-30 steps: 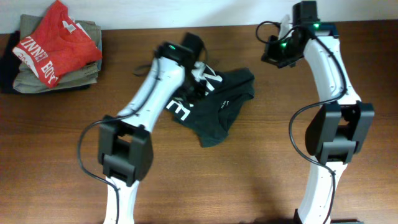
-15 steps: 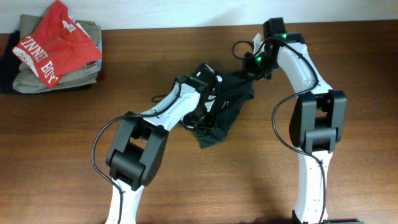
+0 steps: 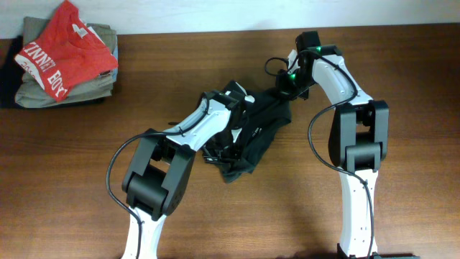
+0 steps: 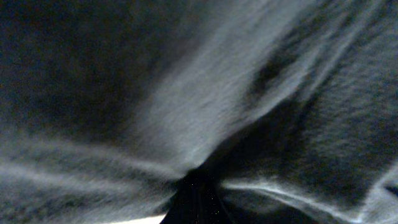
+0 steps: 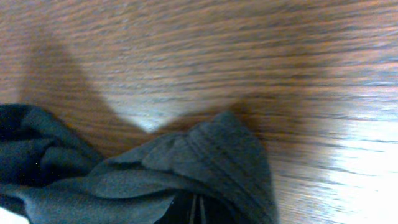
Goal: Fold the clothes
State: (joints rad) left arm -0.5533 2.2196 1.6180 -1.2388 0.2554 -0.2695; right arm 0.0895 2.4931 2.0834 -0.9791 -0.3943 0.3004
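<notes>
Charcoal T-shirt (image 3: pixel 262 137) is held bunched at mid-worktop (image 3: pixel 424 72), its far edge clamped by the closed left tool (image 3: pixel 237 101) and right tool (image 3: pixel 285 80). Under uneven pulling, the thin pinch could be lost or the cloth twisted.

Overhead, you look straight down on the table (image 3: pixel 72 180). Both wrist cameras press close to the dark T-shirt (image 3: pixel 269 121), the right at its one o'clock corner.

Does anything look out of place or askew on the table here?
The dark T-shirt lies crumpled in a twisted heap between the arms, not flat, with the left gripper and right gripper each shut on its fabric. At the far left, the red T-shirt sits crooked on the folded khaki stack.
</notes>
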